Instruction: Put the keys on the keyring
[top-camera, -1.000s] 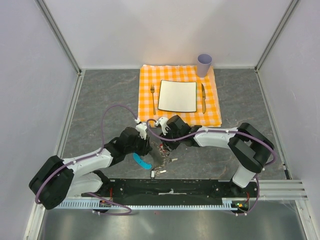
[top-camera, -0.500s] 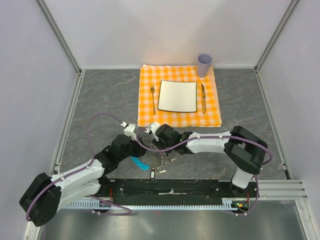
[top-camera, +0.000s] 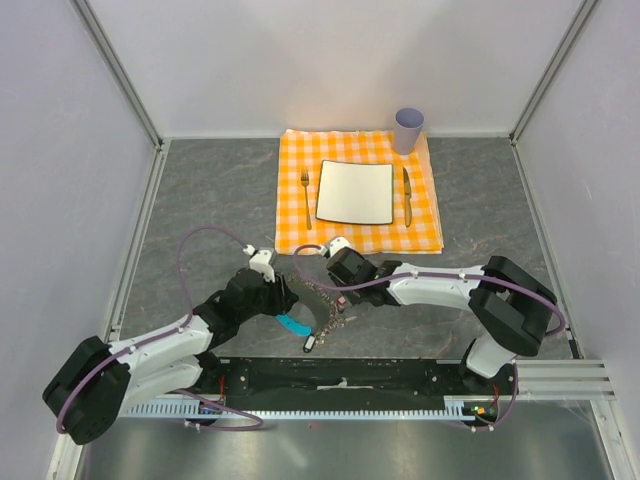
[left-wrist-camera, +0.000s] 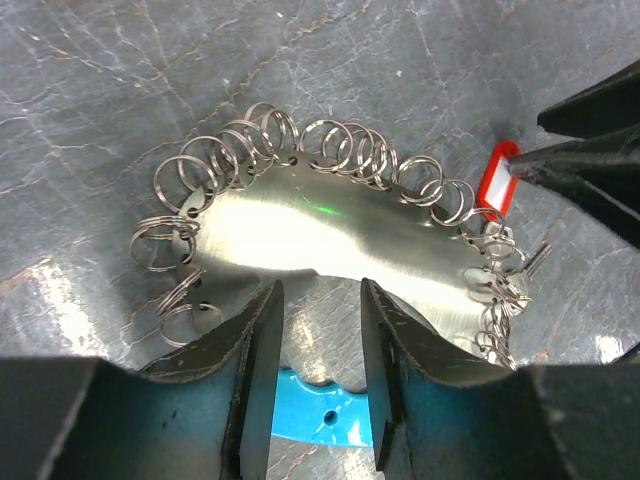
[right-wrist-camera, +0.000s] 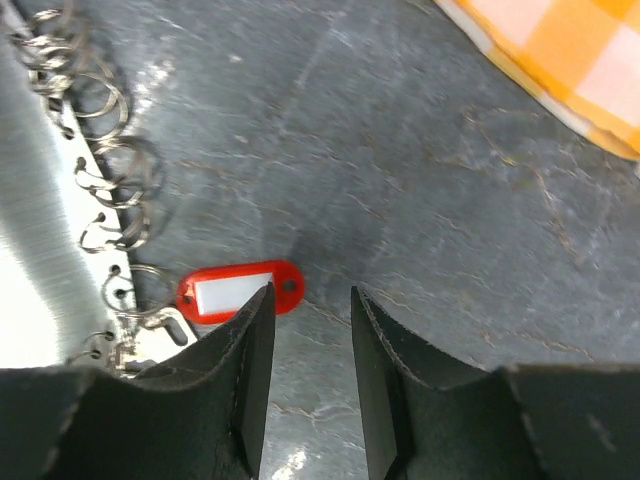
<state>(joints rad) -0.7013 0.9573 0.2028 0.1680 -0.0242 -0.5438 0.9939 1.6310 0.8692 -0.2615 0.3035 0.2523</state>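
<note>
The keyring (left-wrist-camera: 300, 215), a curved shiny metal strip edged with several wire rings, lies on the grey table between both grippers. Its blue tab (left-wrist-camera: 325, 412) rests on the table under my left gripper (left-wrist-camera: 318, 292), which hangs open over the strip's near edge with nothing between the fingers. The key shows as a red oval tag (right-wrist-camera: 238, 292) with a white label, hooked at the keyring's end (left-wrist-camera: 497, 180). My right gripper (right-wrist-camera: 310, 295) is open just above the table, its left finger beside the tag, not holding it. From above, both grippers (top-camera: 287, 297) (top-camera: 335, 292) flank the keyring (top-camera: 318, 308).
An orange checked cloth (top-camera: 360, 235) lies beyond the grippers, carrying a white plate (top-camera: 355, 192), fork (top-camera: 305, 195) and knife (top-camera: 407, 195), with a lavender cup (top-camera: 408, 128) at its far corner. A small black tag with a white label lies close to the black base rail (top-camera: 400, 378).
The left gripper drew back to the left, then returned to the keyring with its jaws wider. The right gripper dipped left, then shifted back right. The blue tab slid slightly right.
</note>
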